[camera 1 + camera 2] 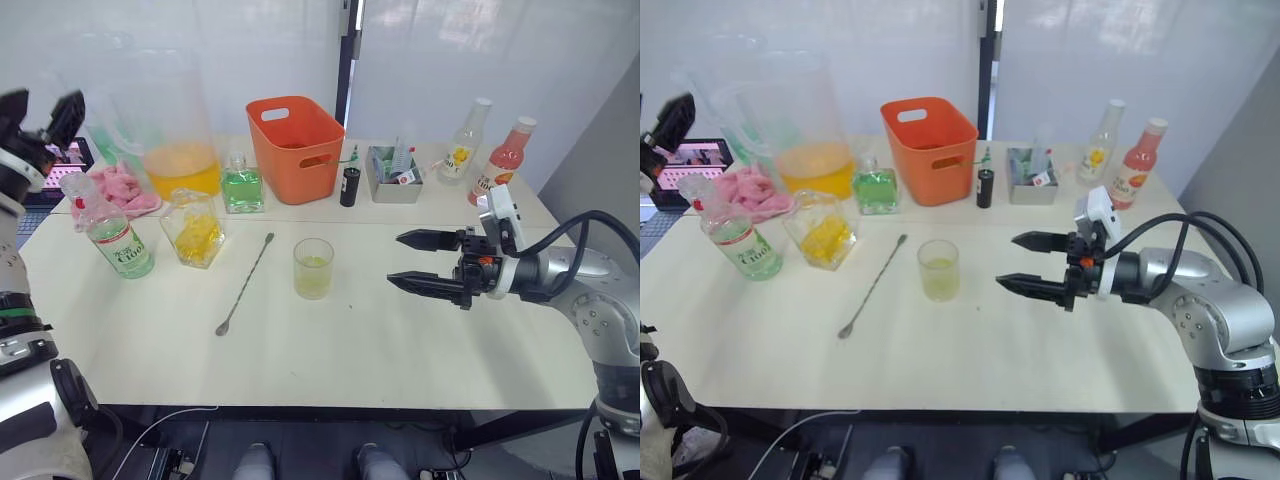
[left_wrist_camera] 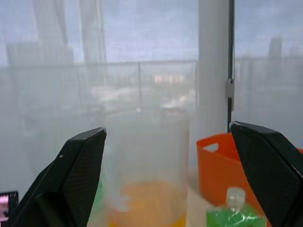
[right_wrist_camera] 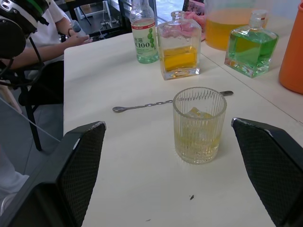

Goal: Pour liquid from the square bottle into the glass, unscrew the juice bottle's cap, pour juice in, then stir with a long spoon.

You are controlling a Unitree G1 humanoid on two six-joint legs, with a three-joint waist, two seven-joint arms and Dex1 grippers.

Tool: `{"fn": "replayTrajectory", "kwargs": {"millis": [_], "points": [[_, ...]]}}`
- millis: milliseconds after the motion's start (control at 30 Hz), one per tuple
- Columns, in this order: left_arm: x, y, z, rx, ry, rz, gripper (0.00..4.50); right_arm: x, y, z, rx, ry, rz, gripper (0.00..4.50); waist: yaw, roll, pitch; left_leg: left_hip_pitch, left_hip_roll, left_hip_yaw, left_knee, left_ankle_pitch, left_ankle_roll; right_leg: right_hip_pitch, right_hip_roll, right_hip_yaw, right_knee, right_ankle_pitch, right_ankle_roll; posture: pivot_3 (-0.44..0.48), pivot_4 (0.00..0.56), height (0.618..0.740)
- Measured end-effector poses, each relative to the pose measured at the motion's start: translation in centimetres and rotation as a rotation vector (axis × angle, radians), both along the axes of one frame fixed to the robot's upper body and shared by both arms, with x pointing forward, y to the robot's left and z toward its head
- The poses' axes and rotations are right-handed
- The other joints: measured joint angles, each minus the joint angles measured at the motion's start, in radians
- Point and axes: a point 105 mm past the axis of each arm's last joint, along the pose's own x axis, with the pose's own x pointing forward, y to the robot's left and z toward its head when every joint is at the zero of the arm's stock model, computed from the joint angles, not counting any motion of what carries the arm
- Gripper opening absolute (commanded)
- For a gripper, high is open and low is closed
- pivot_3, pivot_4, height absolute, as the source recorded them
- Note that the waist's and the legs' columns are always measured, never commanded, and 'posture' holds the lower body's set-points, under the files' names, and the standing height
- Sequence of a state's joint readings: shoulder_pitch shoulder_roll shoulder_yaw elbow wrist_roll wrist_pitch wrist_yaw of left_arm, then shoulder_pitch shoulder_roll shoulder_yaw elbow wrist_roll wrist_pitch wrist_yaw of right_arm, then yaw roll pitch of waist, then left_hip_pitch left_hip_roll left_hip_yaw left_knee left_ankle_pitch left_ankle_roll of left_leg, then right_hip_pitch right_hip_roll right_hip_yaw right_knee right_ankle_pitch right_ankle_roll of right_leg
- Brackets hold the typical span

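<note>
The glass (image 1: 313, 268) stands mid-table with a little pale yellow liquid in it. To its left the long spoon (image 1: 245, 285) lies flat on the table. Further left stand the square bottle (image 1: 197, 228) of yellow liquid and the juice bottle (image 1: 112, 232) with its green-and-white label. My right gripper (image 1: 395, 259) hovers open just right of the glass, fingers pointing at it and holding nothing; the right wrist view shows the glass (image 3: 199, 125) between the fingers and apart from them. My left gripper (image 1: 42, 108) is raised at the far left, open and empty, above the juice bottle.
A big pitcher (image 1: 175, 130) of orange liquid, a small green square bottle (image 1: 241, 186) and an orange basket (image 1: 295, 148) line the back. A grey box (image 1: 393, 162) and two more bottles (image 1: 505, 160) stand back right. Pink cloth (image 1: 125, 188) lies beside the pitcher. A person (image 3: 42, 33) sits beyond the table's left end.
</note>
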State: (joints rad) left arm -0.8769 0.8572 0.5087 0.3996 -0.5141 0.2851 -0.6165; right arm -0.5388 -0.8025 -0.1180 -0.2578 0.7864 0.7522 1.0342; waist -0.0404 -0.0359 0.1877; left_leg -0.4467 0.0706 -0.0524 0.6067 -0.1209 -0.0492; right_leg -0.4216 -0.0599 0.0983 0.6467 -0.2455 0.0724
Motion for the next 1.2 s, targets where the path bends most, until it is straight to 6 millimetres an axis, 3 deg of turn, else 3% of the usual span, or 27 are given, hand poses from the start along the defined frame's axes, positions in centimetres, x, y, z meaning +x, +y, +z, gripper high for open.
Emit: {"fn": "replayTrajectory", "kwargs": {"millis": [133,200,333,467,633,900,1067,1200], "points": [[-1.0,-3.2,2.0,0.071,-0.015,-0.089,4.42,0.3,-0.2,0.0,0.006,-0.012,-0.01,4.5,-0.002,0.0,0.0,0.0,0.0,0.0,0.0,0.0,0.0,0.0,0.0,0.0,0.0,0.0,0.0,0.0,0.15,0.738],[-1.3,-4.5,1.8,0.125,0.023,-0.125,4.42,0.5,-0.3,-0.1,0.009,-0.01,-0.02,4.5,-0.002,0.0,0.0,0.001,0.0,0.0,0.0,0.0,0.0,0.0,0.0,0.0,0.0,0.0,0.0,0.0,0.15,0.738],[-2.6,-9.7,-2.5,0.335,0.213,-0.329,4.42,2.2,-1.1,-0.2,0.017,-0.066,-0.124,4.5,-0.007,0.0,0.0,0.001,0.0,0.001,-0.001,0.0,0.0,-0.001,0.0,0.001,0.0,0.0,0.0,0.0,0.15,0.738],[-4.0,-11.5,-6.4,0.446,0.336,-0.401,4.42,3.2,-1.9,-0.3,0.005,-0.124,-0.21,4.5,-0.01,0.0,0.0,0.001,0.0,0.001,-0.001,0.0,0.0,-0.001,0.0,0.002,0.0,-0.001,-0.001,0.0,0.15,0.738],[-4.6,-11.7,-11.4,0.509,0.456,-0.39,4.42,3.2,-3.0,-1.7,-0.031,-0.099,-0.245,4.5,-0.004,0.001,0.0,0.001,0.0,0.002,-0.001,0.0,0.0,0.0,0.0,0.002,-0.001,-0.001,-0.001,0.0,0.15,0.738],[-6.2,-11.3,-17.5,0.504,0.622,-0.404,4.42,2.3,-5.4,-4.2,-0.053,-0.08,-0.306,4.5,-0.002,0.001,0.0,0.001,0.0,0.002,-0.001,0.0,0.0,-0.001,-0.001,0.002,-0.001,-0.005,-0.008,0.0,0.15,0.738],[-7.3,-9.6,-21.0,0.455,0.686,-0.327,4.42,1.2,-6.8,-5.9,-0.086,-0.065,-0.327,4.5,-0.005,0.001,0.0,0.002,0.0,0.003,-0.001,0.0,0.0,0.0,-0.001,0.002,-0.001,-0.005,-0.009,0.0,0.15,0.738],[-8.0,-6.6,-23.0,0.364,0.73,-0.23,4.42,0.3,-8.1,-7.3,-0.113,-0.043,-0.363,4.5,-0.004,0.001,0.0,0.002,0.0,0.003,0.0,0.0,0.0,0.0,-0.001,0.002,-0.001,-0.005,-0.009,0.0,0.15,0.738]]}}
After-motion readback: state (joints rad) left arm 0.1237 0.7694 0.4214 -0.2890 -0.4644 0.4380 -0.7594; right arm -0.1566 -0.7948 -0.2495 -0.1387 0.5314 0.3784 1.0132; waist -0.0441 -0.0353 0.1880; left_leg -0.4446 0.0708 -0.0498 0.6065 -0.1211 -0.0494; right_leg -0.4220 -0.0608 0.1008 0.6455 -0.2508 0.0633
